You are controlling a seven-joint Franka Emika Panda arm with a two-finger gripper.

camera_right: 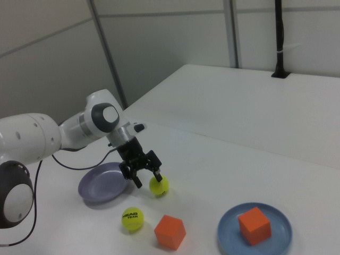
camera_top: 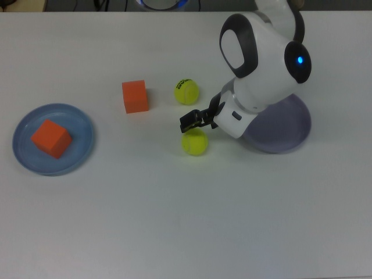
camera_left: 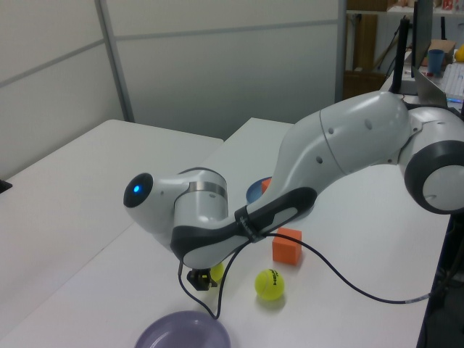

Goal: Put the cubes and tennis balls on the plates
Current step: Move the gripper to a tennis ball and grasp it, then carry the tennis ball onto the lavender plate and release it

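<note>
The gripper (camera_right: 146, 171) hangs with its fingers spread wide, holding nothing, just above a tennis ball (camera_right: 159, 185) beside the lavender plate (camera_right: 101, 183).

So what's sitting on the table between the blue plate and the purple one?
In the top view, between the blue plate and purple plate: a loose orange cube, two tennis balls, and the gripper.

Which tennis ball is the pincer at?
The plain tennis ball, nearer the lavender plate; the open pincer sits right over it. The logo ball lies apart, beside the loose orange cube.
</note>
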